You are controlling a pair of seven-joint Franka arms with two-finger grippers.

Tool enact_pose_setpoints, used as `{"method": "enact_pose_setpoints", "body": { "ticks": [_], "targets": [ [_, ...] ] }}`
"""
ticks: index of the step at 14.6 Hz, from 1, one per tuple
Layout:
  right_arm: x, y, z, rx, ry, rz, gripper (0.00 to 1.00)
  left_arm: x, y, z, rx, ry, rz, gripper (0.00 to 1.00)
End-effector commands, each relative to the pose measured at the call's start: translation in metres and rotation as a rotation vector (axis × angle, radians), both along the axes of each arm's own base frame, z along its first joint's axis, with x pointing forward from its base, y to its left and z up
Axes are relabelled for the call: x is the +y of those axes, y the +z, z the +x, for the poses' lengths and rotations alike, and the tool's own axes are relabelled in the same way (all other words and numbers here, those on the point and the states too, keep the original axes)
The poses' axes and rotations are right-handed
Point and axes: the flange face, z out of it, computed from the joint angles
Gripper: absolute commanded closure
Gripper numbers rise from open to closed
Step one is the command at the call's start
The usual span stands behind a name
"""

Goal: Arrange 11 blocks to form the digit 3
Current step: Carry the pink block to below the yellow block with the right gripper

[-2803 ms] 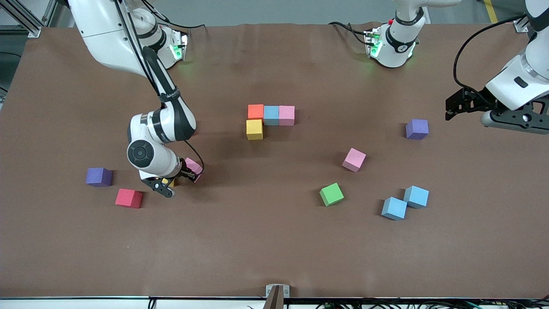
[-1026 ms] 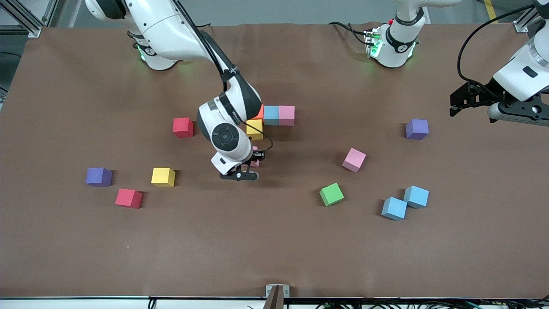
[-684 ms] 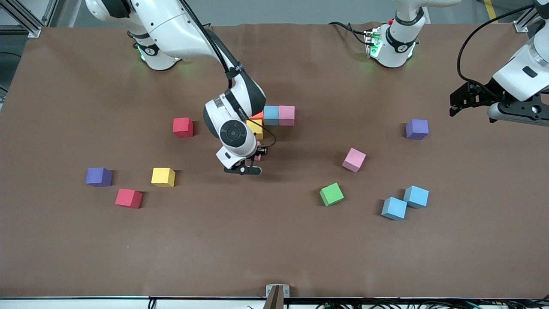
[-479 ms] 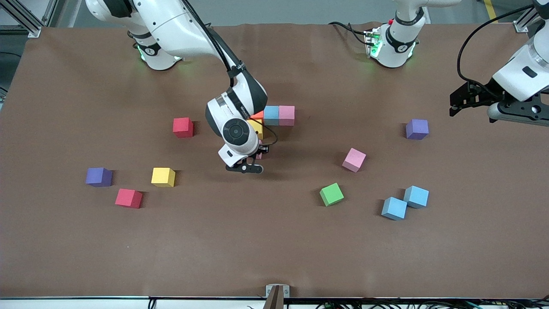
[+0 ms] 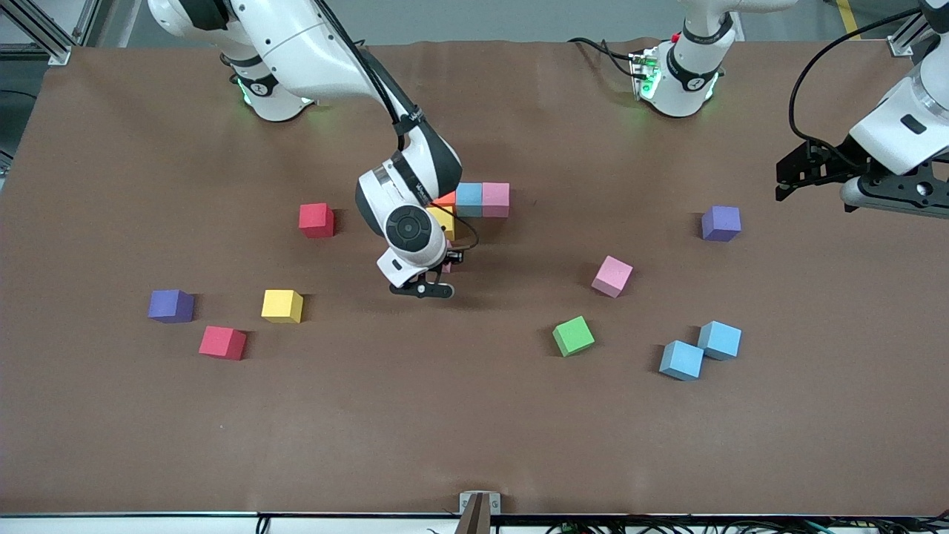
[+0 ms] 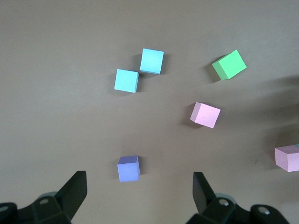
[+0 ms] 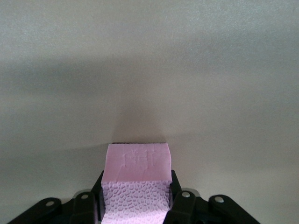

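Gripping a pink cube (image 7: 136,184) between its closed jaws, the right gripper (image 5: 445,268) sits low over the table (image 5: 474,430), just on the camera side of the yellow cube (image 5: 445,219) in the started figure. From the front only a sliver of pink shows past the wrist, so whether the held cube touches the yellow one or the cloth is hard to say. In the right wrist view its top face is dimpled like pressed foam, squeezed between black fingers (image 7: 177,198).

The started figure (image 5: 474,200) is an orange cube (image 5: 446,198), a blue cube (image 5: 468,197) and a pink one (image 5: 495,199) touching in a row, with the yellow one against the orange. All the cubes are matte, square-edged and alike in size.

Loose cubes lie apart: a red one (image 5: 316,219), a second yellow (image 5: 282,305), another red (image 5: 222,343) and a purple (image 5: 170,305) toward the right arm's end; a pink (image 5: 612,276), a green (image 5: 573,335), two light blue ones (image 5: 700,350) corner to corner, and a purple (image 5: 721,223) toward the left arm's end.

The left gripper (image 5: 797,175) waits in the air over that end, jaws wide apart and empty. The table is covered in plain brown cloth, faintly creased, with grey floor at its edge.
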Motion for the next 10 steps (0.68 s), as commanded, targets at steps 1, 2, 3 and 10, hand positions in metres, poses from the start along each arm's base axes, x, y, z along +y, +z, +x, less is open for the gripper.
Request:
{"method": "enact_pose_setpoints", "body": {
  "ticks": [1, 2, 3, 10],
  "targets": [
    [0.0001, 0.0003, -0.0054, 0.006, -0.004, -0.002, 0.58, -0.0002, 0.0052, -0.0042, 0.005, -0.023, -0.022, 0.0],
    [0.0001, 0.0003, -0.0054, 0.006, -0.004, -0.002, 0.58, -0.0003, 0.0052, -0.0042, 0.005, -0.023, -0.023, 0.0],
    [-0.0005, -0.0014, -0.006, 0.01, -0.004, -0.005, 0.58, -0.0003, 0.0052, -0.0042, 0.005, -0.024, -0.023, 0.0],
    [0.0004, -0.0034, -0.0092, 0.012, 0.0, -0.008, 0.57, -0.0062, 0.0073, -0.0061, 0.003, -0.035, -0.023, 0.0]
  ]
}}
